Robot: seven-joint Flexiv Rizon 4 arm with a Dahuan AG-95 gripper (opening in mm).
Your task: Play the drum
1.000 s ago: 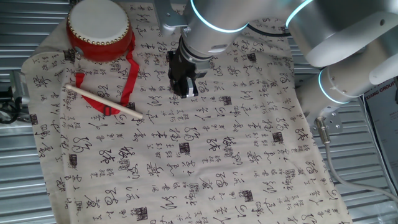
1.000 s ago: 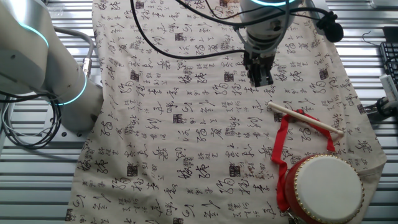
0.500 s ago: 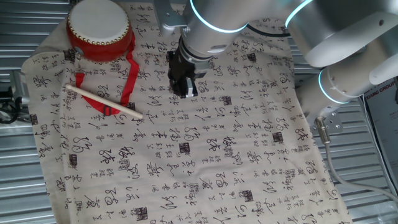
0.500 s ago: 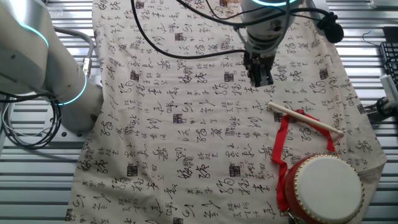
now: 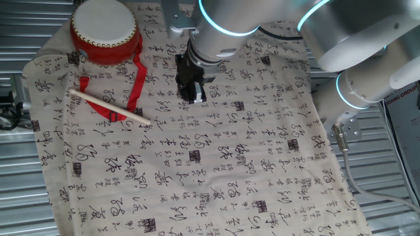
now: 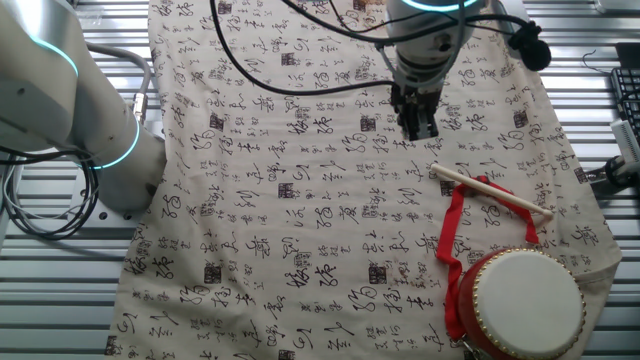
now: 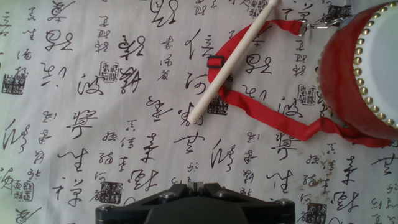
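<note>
- Two things lie on the cloth [image 5: 216, 170] with black writing that covers the tabletop [image 5: 13, 196]: a drum and a thin stick.
- At the upper left of one fixed view sits the drum [image 5: 105, 29]. It is round, with a red body and a cream-white top.
- Its red strap [image 5: 134, 88] runs down from it in a loop on the cloth.
- Just below the drum lies the pale wooden stick [image 5: 108, 107]. It is tilted and rests across the strap.
- To the right of the stick, near the top middle of that view, hang the dark fingers [image 5: 192, 92]. They point down at the cloth. They look close together and hold nothing, but I cannot tell for sure if they are shut.
- The fingers are apart from the stick and well apart from the drum.
- At the right, the big grey arm [image 5: 367, 46] with blue light rings bends over the tabletop.
- From the hand view, the stick runs from the middle up to the top, and the drum shows at the right edge.
</note>
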